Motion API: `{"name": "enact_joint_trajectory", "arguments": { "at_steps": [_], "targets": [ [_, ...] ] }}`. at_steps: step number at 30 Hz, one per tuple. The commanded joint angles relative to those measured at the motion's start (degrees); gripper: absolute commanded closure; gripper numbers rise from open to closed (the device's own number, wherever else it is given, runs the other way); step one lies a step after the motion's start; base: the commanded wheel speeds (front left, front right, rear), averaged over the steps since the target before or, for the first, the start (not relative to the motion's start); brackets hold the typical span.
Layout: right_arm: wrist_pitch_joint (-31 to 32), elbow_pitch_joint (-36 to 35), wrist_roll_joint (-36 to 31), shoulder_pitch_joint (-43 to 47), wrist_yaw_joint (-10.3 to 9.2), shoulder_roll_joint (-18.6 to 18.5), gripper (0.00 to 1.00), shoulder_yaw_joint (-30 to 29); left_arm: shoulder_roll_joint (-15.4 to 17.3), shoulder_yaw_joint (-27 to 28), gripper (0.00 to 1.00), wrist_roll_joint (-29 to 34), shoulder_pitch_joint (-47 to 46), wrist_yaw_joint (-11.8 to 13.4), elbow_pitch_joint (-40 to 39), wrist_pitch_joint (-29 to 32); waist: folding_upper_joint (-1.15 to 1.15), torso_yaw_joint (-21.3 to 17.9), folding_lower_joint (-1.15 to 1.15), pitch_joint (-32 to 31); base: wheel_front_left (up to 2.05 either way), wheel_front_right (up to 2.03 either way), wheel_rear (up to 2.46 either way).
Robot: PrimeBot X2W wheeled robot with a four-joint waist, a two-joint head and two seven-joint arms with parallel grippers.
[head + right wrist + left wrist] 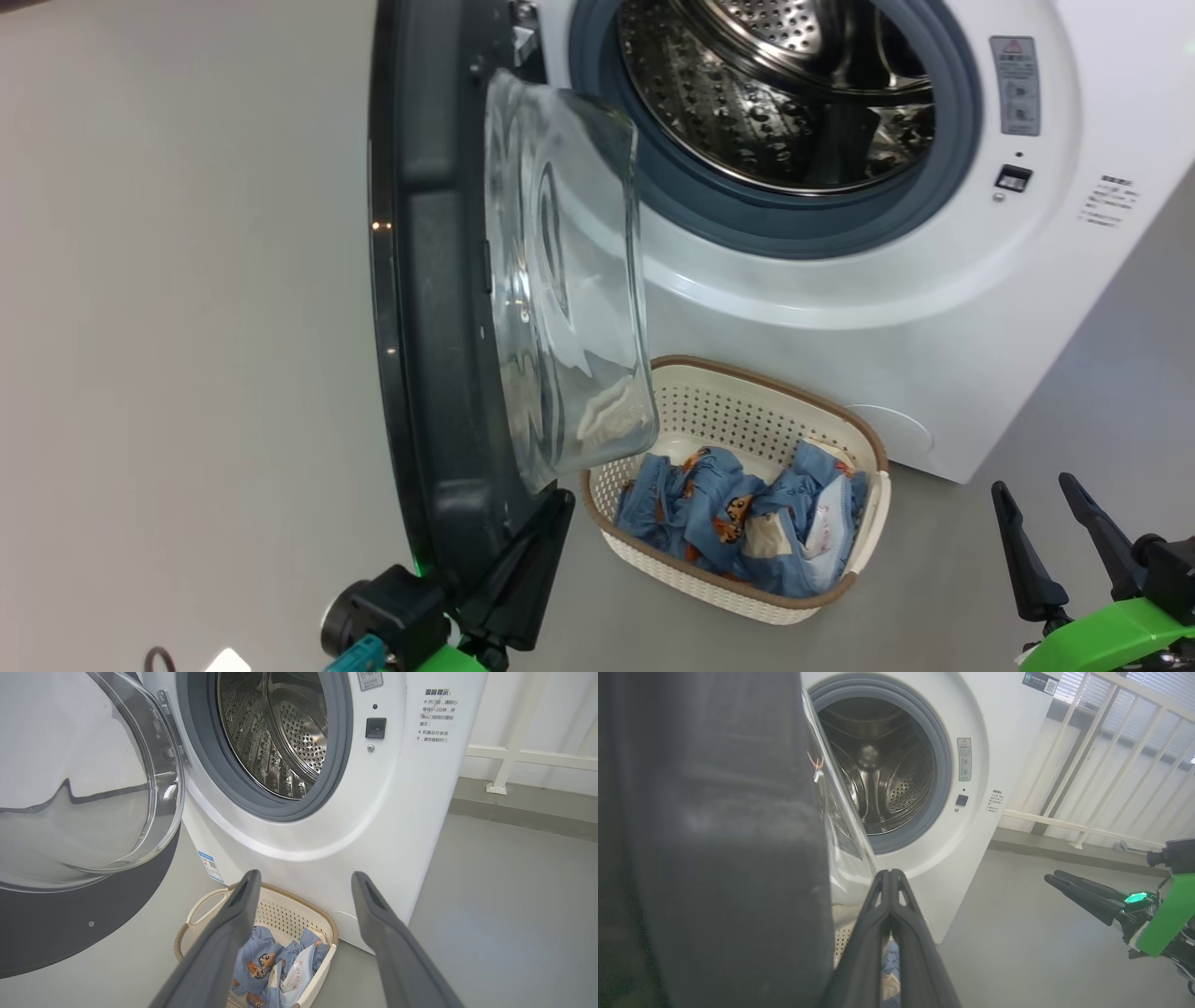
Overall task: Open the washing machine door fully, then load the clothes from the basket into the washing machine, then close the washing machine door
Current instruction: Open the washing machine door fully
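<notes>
Head view: the door stands swung out at 10 o'clock, seen almost edge-on. Its black rim faces left and its glass bowl bulges toward the machine at 1 o'clock. The steel drum lies open to view at 12 o'clock. The basket sits on the floor at 6 o'clock, just in front of the machine's foot, with its far left end behind the glass bowl. The clothes lie crumpled inside it, mostly in the near half.

The left hand is at 7 o'clock, pinched tight and holding nothing. Its tip is just beside the door's lower inner edge, below the glass; whether it touches the door I cannot tell. The right hand is at 4 o'clock, spread wide and empty over bare floor, apart from the basket at its 9 o'clock.

In the left wrist view the closed fingers rise at 6 o'clock, with the door's dark rim just beside them at 9 o'clock. In the right wrist view the wide-set fingers frame the basket at 6 o'clock, with the drum at 12 o'clock.
</notes>
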Motion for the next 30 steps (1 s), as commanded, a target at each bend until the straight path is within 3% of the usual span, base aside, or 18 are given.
{"name": "enact_joint_trajectory", "arguments": {
  "at_steps": [1,15,30],
  "targets": [
    [-0.7,-1.5,-0.2,-0.8,0.09,-1.3,0.00,1.3,1.3,3.0,1.00,0.6,-1.0,0.9,-2.0,0.0,0.00,1.0,0.00,0.3,0.00,0.00,0.00],
    [-0.7,-1.4,-0.1,-1.2,0.09,-1.7,0.00,1.7,3.1,4.7,1.00,0.8,0.8,4.3,-5.7,1.8,0.00,4.5,0.00,0.8,0.00,0.00,0.00],
    [-0.7,-1.3,0.1,-1.1,0.09,-1.7,0.00,2.2,6.2,12.5,1.00,-1.0,1.7,9.5,-6.1,1.9,0.00,5.1,0.00,1.0,0.00,0.00,0.00]
  ]
}}
